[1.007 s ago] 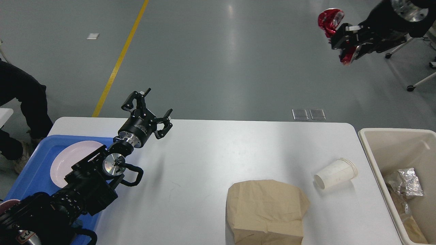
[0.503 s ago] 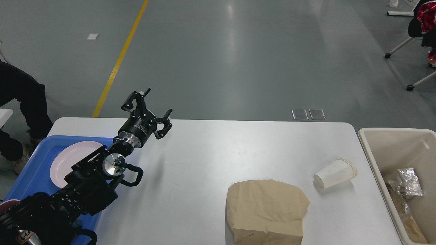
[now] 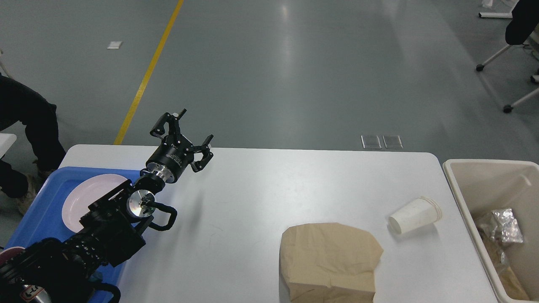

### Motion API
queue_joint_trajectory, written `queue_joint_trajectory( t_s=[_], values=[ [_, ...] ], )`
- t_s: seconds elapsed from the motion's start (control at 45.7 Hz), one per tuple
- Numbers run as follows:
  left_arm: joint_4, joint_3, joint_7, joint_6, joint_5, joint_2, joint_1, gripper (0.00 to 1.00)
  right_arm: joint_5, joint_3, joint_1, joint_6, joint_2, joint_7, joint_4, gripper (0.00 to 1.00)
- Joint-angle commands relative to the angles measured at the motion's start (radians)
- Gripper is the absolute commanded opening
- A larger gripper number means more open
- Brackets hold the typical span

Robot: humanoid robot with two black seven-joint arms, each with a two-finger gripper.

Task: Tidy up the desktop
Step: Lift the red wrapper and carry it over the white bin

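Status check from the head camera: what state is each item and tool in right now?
left tool: open, empty, raised over the desktop's far left.
right tool: out of view.
paper cup: on its side on the desktop.
brown paper bag: crumpled, lying flat at the near edge.
pink plate: empty, in the blue tray.
beige bin: open, holding crumpled foil.

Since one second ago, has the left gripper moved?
No. The left gripper hangs open at the same spot above the far left edge of the desktop, beside the blue tray.
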Motion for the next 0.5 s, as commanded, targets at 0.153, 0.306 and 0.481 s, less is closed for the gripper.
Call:
queue_joint_trajectory(
  t_s=[0.153, 0.306, 0.481],
  values=[
    [0.0, 0.0, 0.0, 0.0, 0.0, 0.0, 0.0, 0.97, 0.038, 0.19, -0.213, -0.13, 0.028, 0.004, -0.003, 0.0],
    [0.0, 0.0, 0.0, 0.0, 0.0, 0.0, 0.0, 0.97, 0.04, 0.256, -0.303, -0.131, 0.057, 0.004, -0.036, 0.0],
    [0.0, 0.0, 0.0, 0.0, 0.0, 0.0, 0.0, 0.97, 0.038, 0.336, -0.414, -0.131, 0.091, 0.004, -0.057, 0.0]
  ],
)
